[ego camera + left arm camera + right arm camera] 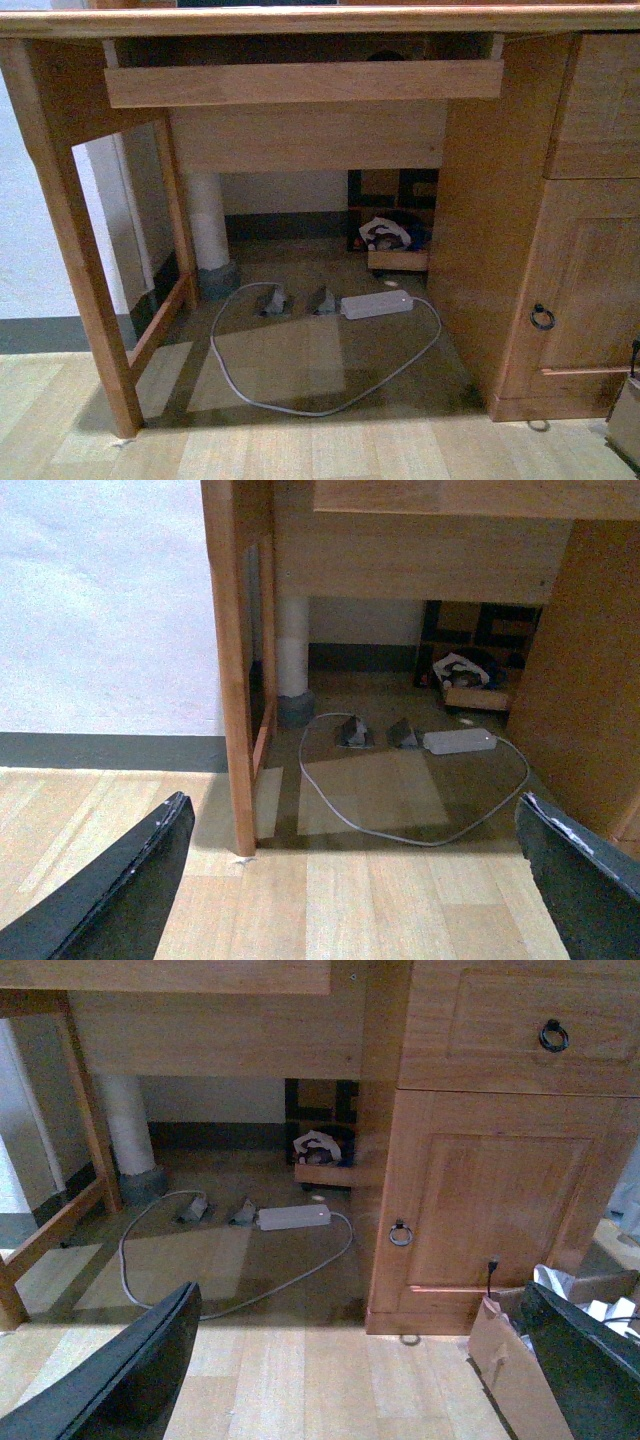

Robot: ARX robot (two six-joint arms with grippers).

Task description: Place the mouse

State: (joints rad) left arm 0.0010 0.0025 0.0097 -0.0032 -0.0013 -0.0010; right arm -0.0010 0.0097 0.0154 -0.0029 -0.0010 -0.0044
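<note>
In the front view, a white power brick (377, 304) and grey cable (230, 375) lie on the floor under the wooden table (300, 20). A dark rounded shape behind the pull-out shelf (300, 82) may be the mouse (385, 55); I cannot tell. In the left wrist view, the left tool (352, 798) faces the table's left leg, fingers spread and empty. In the right wrist view, the right tool (362, 1288) is likewise released, facing the cupboard door (490, 1200).

Wooden desk (300, 20) with pull-out shelf (300, 83); at its right side, a cabinet door (585, 290) with ring handle (542, 317). Pale plank floor (300, 450). White power strip (377, 304) and grey cable (300, 408) lie beneath the desk. White wall (30, 200) stands beyond the desk's left edge.
</note>
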